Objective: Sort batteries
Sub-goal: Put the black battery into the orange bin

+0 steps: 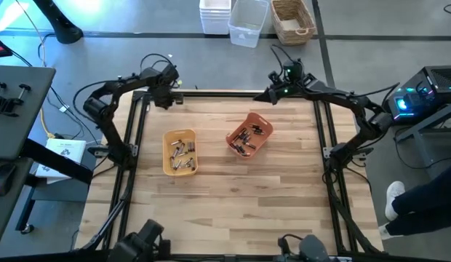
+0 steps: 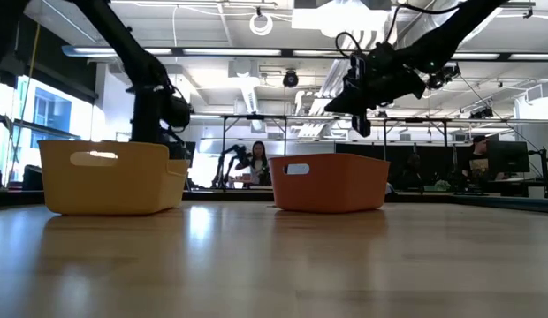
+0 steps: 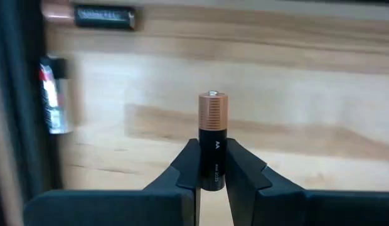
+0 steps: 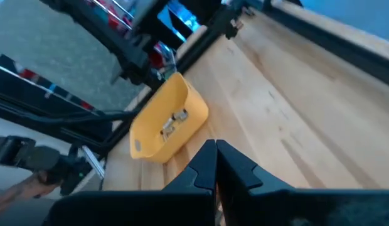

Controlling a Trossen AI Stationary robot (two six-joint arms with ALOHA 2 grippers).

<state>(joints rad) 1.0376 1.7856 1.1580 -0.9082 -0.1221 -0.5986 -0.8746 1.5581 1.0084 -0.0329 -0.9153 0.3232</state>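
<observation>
Left hand [image 3: 212, 179] is clamped on an AA battery [image 3: 213, 139], copper top poking up between its fingers [image 3: 182, 169], over the wooden table [image 1: 233, 211]. Beyond that hand two more cells [image 3: 103, 16] lie loose on the wood. Nearer the table's middle from the hand sits the yellow tray [image 1: 180, 152] with batteries inside, and past it the orange tray [image 1: 249, 135], also loaded. Right hand [image 4: 214, 164] hangs above the table with its fingers pressed together, holding nothing, the yellow tray ahead of it.

Dark jointed arms, black cables, green status lights, black jaws.
</observation>
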